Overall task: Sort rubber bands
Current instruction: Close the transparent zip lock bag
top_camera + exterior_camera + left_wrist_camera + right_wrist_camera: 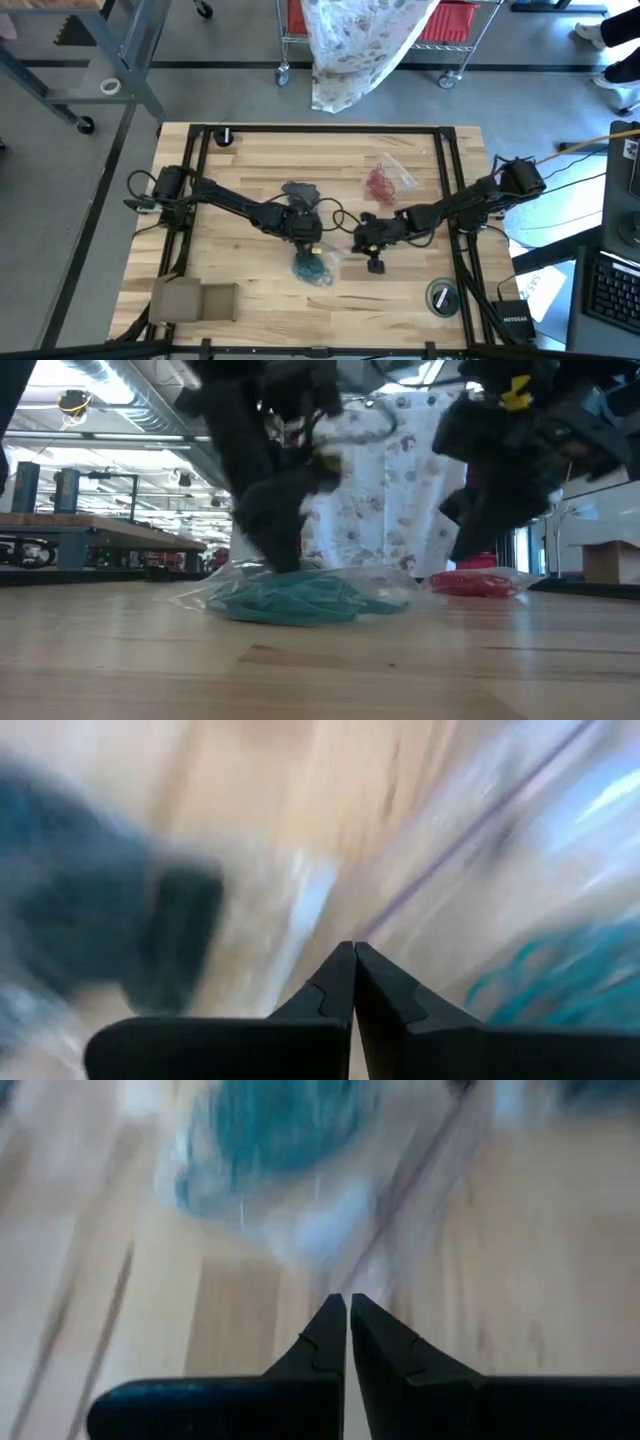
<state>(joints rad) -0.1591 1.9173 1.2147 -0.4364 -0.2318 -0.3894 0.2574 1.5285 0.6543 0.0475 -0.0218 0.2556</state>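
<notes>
Teal rubber bands [315, 265] lie in a clear bag on the wooden table near its middle, resting on the board [290, 602]. Dark grey bands [300, 192] in a bag lie farther back, and red bands [385, 180] in a bag lie to the far right of them. My left gripper [353, 952] is shut just behind the teal bag [308, 242]. My right gripper [347, 1300] is shut to the right of that bag [362, 245], with the teal bands [270, 1130] ahead of it. Both wrist views are blurred, and nothing shows plainly between either pair of fingers.
A flat cardboard box [195, 300] lies at the near left corner and a tape roll [440, 297] at the near right. A small black object [225, 135] sits at the far edge. A black frame [450, 150] borders the table.
</notes>
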